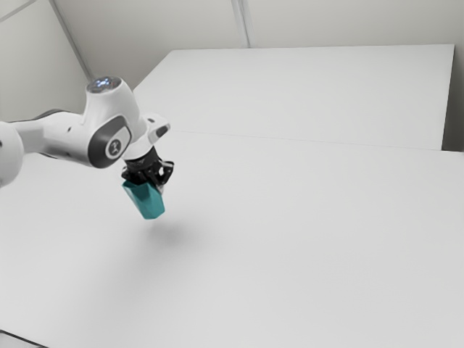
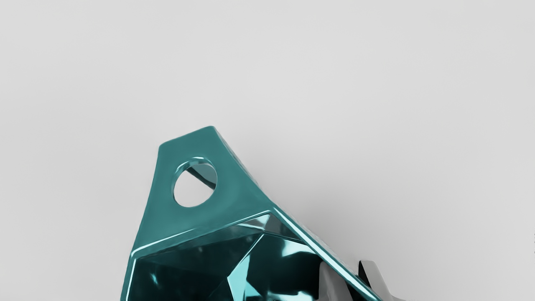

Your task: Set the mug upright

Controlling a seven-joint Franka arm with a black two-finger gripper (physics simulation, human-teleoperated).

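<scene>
My gripper [image 1: 149, 176] is over the table toward the exterior view's left, pointing down, with the teal faceted mug [image 1: 149, 202] hanging below it. The mug leans somewhat, its narrower base toward the exterior view's right, and a soft shadow lies beneath it. In the wrist view, the open mouth of the mug [image 2: 196, 232] faces my hand, and its handle is a flat tab with a round hole. There my gripper [image 2: 352, 271] pinches the mug's wall, one finger inside the mouth and the other against the outside.
The broad white table [image 1: 304, 239] stretches below and beyond the arm. A white raised surface or panel [image 1: 304, 94] stands toward the back, with pale walls behind it. A dark thin edge crosses the exterior view's lower left corner.
</scene>
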